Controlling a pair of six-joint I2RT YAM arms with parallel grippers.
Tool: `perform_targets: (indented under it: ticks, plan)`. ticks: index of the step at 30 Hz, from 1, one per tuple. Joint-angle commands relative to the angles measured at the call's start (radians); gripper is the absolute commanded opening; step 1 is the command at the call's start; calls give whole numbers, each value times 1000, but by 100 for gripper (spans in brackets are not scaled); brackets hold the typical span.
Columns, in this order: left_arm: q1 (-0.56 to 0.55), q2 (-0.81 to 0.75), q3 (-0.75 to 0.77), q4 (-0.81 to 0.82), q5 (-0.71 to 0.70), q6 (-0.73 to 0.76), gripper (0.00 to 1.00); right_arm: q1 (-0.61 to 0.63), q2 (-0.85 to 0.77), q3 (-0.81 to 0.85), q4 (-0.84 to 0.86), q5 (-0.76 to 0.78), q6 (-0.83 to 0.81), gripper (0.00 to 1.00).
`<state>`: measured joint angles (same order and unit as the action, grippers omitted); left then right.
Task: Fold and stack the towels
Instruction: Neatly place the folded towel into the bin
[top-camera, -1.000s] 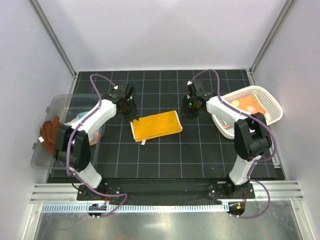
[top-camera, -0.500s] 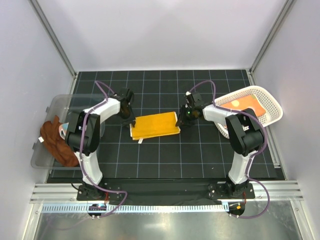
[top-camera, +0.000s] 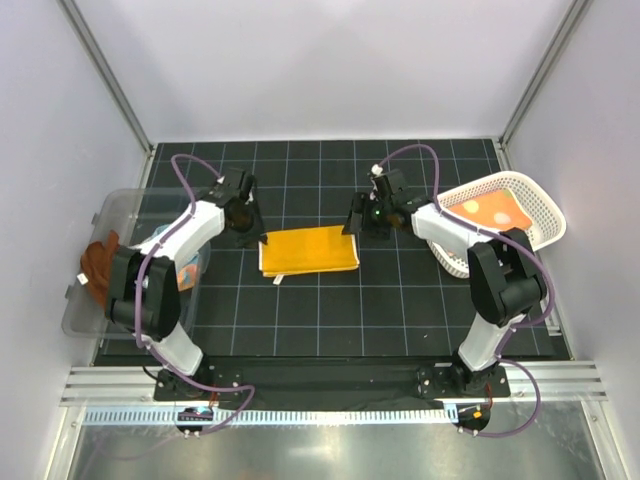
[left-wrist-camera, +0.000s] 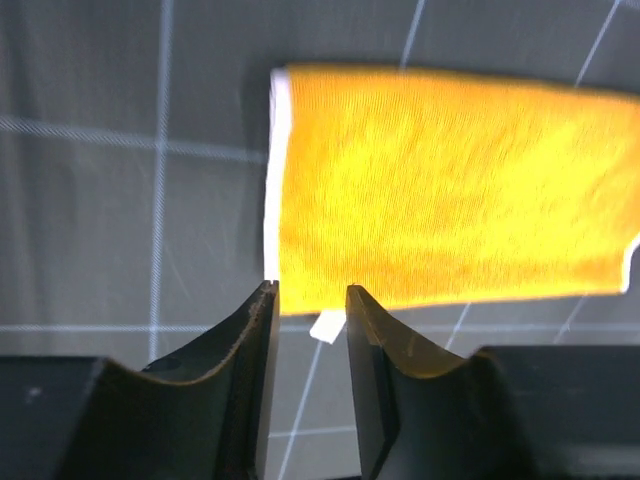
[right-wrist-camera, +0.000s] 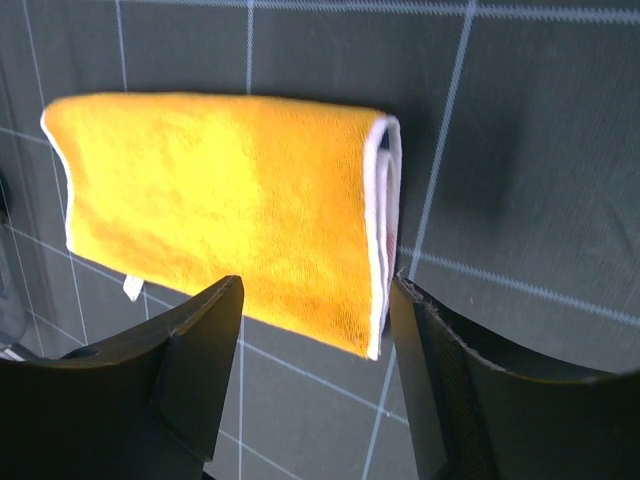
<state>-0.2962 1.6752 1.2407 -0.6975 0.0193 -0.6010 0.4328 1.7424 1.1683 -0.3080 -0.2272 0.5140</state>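
A plain yellow-orange towel (top-camera: 308, 250) lies folded flat on the black gridded mat, with a white label at its near left corner. My left gripper (top-camera: 248, 228) hangs just off its left end; in the left wrist view (left-wrist-camera: 308, 298) the jaws stand a little apart with nothing between them, above the towel's (left-wrist-camera: 440, 190) corner. My right gripper (top-camera: 357, 223) is over the right end; in the right wrist view (right-wrist-camera: 315, 295) the jaws are wide open and empty above the towel's (right-wrist-camera: 230, 200) folded edge.
A white perforated basket (top-camera: 546, 207) at the right holds an orange polka-dot towel (top-camera: 488, 208). A clear bin (top-camera: 108, 205) at the left holds a rust-brown towel (top-camera: 98, 264) and a light blue cloth (top-camera: 160, 238). White walls enclose the mat.
Both grippers dropped to the towel's two ends, then drew up and back off it. The towel now lies squarer to the grid.
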Motion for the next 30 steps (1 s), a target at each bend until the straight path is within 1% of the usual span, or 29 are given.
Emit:
perform_targets:
  ticks: [1, 2, 5, 10, 11, 15, 19, 23, 24, 26, 27, 28, 29, 30]
  plan:
    - [-4, -26, -119, 72, 111, -52, 35, 1, 58, 33, 26, 23, -28, 69]
    - [-6, -25, -171, 93, 129, -60, 31, 1, 69, 36, 33, 22, -34, 69]
    - [-17, -14, -245, 138, 136, -88, 26, 0, 109, 42, 52, -6, -66, 70]
    - [-31, 9, -283, 141, 88, -92, 20, 0, 154, 1, 113, -53, -77, 70]
    - [-32, 14, -288, 141, 82, -91, 18, 1, 157, -19, 125, -85, -78, 70]
    - [-31, 14, -305, 141, 56, -89, 17, 10, 157, -68, 207, -139, -75, 66]
    - [-32, 4, -305, 135, 47, -89, 17, 18, 147, -91, 218, -144, -77, 62]
    - [-32, 4, -302, 128, 38, -89, 19, 18, 157, -105, 225, -153, -77, 53]
    - [-32, 4, -303, 125, 36, -91, 19, 17, 161, -105, 227, -156, -77, 47]
    - [-34, 8, -307, 124, 37, -91, 19, 18, 167, -105, 222, -155, -72, 40]
    - [-32, 3, -311, 124, 41, -94, 19, 18, 164, -104, 216, -156, -72, 26]
    - [-34, -2, -313, 122, 50, -98, 19, 18, 145, -99, 205, -153, -80, 17]
    - [-34, -20, -314, 119, 60, -102, 20, 17, 129, -93, 160, -141, -86, 11]
    - [-34, -32, -311, 113, 82, -105, 20, 17, 108, -85, 120, -124, -97, 1]
